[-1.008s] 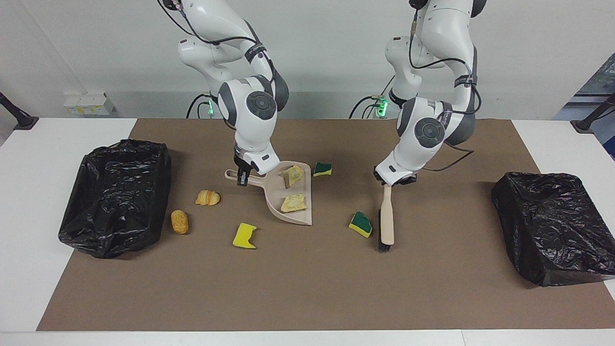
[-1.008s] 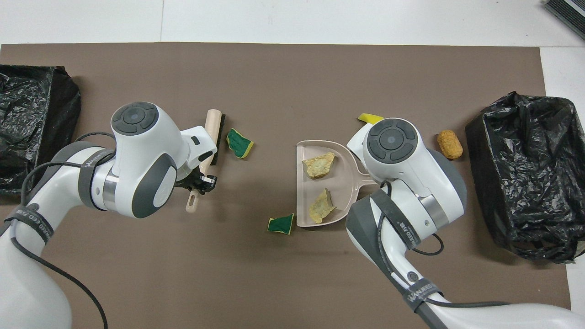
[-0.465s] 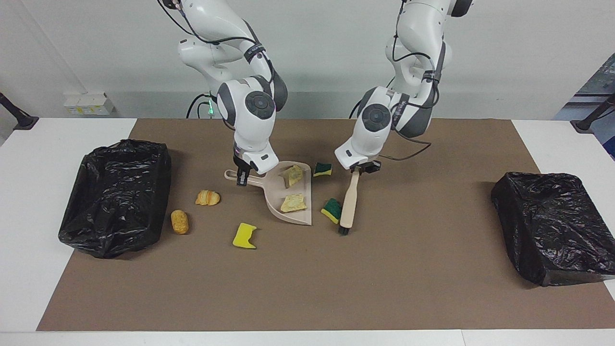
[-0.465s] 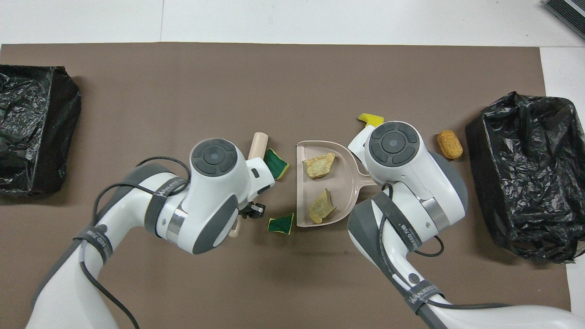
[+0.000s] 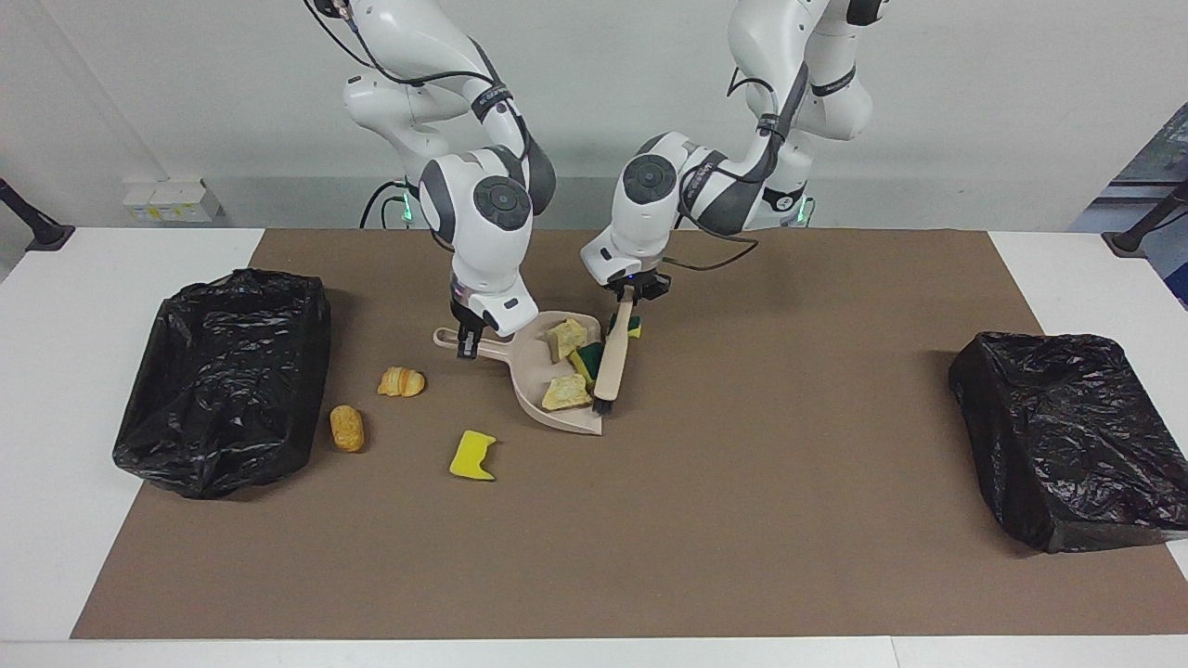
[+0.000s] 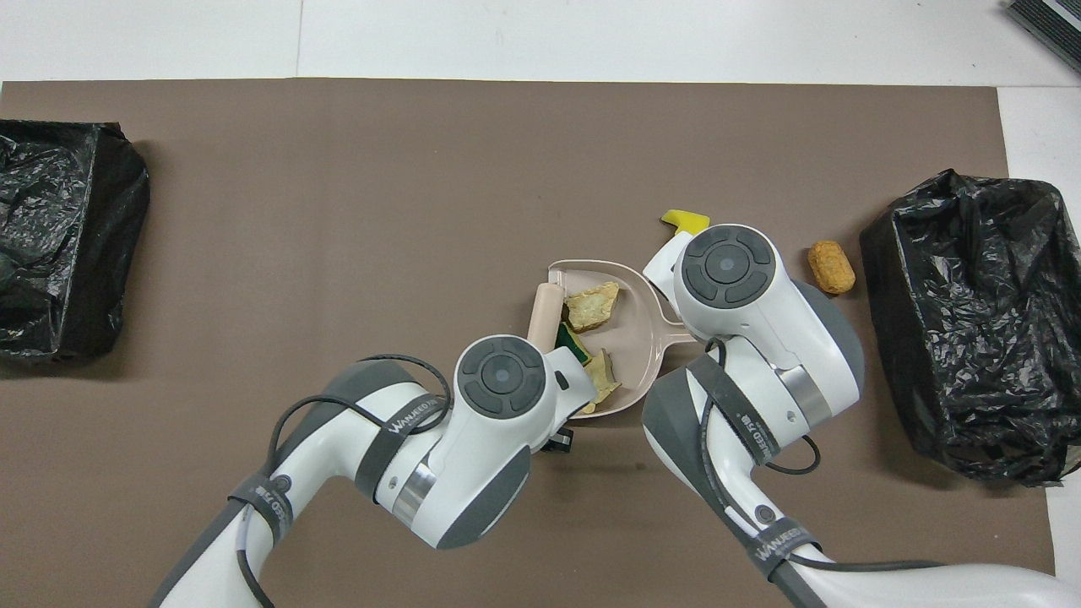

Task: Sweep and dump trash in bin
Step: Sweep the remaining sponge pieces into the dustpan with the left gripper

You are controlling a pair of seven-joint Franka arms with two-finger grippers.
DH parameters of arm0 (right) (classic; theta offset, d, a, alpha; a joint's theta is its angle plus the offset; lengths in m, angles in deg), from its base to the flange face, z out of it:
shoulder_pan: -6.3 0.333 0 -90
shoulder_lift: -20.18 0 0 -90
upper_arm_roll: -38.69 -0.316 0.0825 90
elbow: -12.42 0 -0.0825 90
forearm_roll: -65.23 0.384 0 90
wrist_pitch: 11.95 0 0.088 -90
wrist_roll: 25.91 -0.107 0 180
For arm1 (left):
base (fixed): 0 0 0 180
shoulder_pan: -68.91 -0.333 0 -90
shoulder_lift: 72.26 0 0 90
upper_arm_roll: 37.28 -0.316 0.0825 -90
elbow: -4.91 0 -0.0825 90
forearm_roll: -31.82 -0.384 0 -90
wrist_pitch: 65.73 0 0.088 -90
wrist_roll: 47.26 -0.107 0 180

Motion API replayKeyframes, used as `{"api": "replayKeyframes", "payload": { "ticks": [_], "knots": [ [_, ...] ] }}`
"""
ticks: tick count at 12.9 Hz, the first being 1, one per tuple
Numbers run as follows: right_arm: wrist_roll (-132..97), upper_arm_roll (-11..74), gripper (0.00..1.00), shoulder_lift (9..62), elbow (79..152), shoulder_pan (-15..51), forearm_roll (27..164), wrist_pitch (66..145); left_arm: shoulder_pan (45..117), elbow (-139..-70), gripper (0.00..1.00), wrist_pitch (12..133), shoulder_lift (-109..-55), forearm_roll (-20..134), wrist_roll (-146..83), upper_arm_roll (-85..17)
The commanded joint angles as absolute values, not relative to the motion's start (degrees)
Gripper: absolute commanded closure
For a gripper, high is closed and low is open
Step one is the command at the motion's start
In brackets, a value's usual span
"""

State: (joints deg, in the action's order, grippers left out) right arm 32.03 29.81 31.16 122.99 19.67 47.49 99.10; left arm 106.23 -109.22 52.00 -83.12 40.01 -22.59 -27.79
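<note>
Beige brush (image 5: pixel 613 364), clamped in my left gripper (image 5: pixel 634 292), has just pushed a green sponge chunk (image 5: pixel 587 360) into the dustpan (image 5: pixel 557 408) my right gripper (image 5: pixel 469 345) clamps; four scraps remain.

At frame center, a beige dustpan (image 6: pixel 642 338) holds two tan scraps (image 6: pixel 591 306) and a green sponge chunk (image 6: pixel 574 343), the brush (image 6: pixel 545 311) lying at its open edge. An orange piece (image 6: pixel 830 267) sits beside the black bin (image 6: pixel 971 321) at right.
</note>
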Motion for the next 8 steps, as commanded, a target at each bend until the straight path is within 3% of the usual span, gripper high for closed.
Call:
{"api": "replayKeyframes", "payload": {
  "ticks": [1,8],
  "knots": [
    [30.6,29.3,1.0,29.8,125.0,19.0,47.1,100.3,109.0,-108.0,1.0,51.3,-81.6,40.8,-19.1,-28.7],
    [31.4,29.2,1.0,29.3,125.9,18.8,47.0,101.5,111.4,-108.6,1.0,38.4,-77.2,41.0,12.2,-28.4]
  ]
}}
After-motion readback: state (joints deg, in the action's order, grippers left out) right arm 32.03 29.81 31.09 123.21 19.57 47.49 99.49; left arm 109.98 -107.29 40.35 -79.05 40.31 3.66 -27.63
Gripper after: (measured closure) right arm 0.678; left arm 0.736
